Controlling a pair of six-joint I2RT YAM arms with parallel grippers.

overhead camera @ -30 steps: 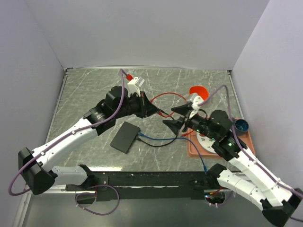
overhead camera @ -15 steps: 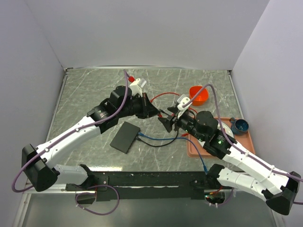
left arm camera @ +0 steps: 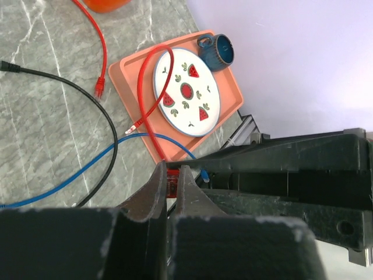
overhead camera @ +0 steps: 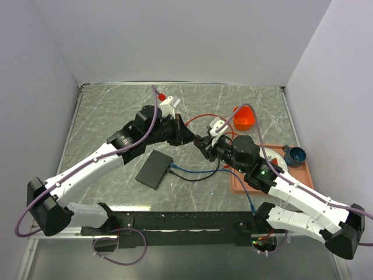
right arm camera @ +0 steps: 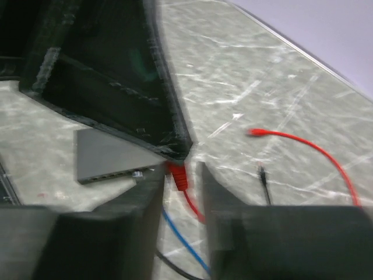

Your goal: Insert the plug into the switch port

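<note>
The red plug point(left arm camera: 171, 184) is pinched between the tips of my left gripper point(left arm camera: 171, 170), which is shut on it above the table's middle point(overhead camera: 195, 139). Its red cable trails back over the tray. My right gripper point(right arm camera: 179, 170) has come up against the left one point(overhead camera: 203, 144). Its jaws stand narrowly apart on either side of the plug's red boot point(right arm camera: 180, 178), with a gap showing on one side. The switch point(overhead camera: 154, 168) lies flat, left of both grippers, and its port row point(right arm camera: 111, 174) faces the right wrist camera. A blue cable point(overhead camera: 195, 171) is plugged into it.
A salmon tray point(overhead camera: 239, 184) at the right holds a watermelon plate point(left arm camera: 186, 91) and a blue cup point(overhead camera: 296, 155). An orange bowl point(overhead camera: 245, 116) stands behind it. A black cable point(overhead camera: 204, 177) and a loose red cable end point(right arm camera: 256, 133) lie on the marble top.
My right arm has swung left to meet the left gripper, and its jaws have narrowed from wide open to a slim gap around the plug. The left arm has held still.
</note>
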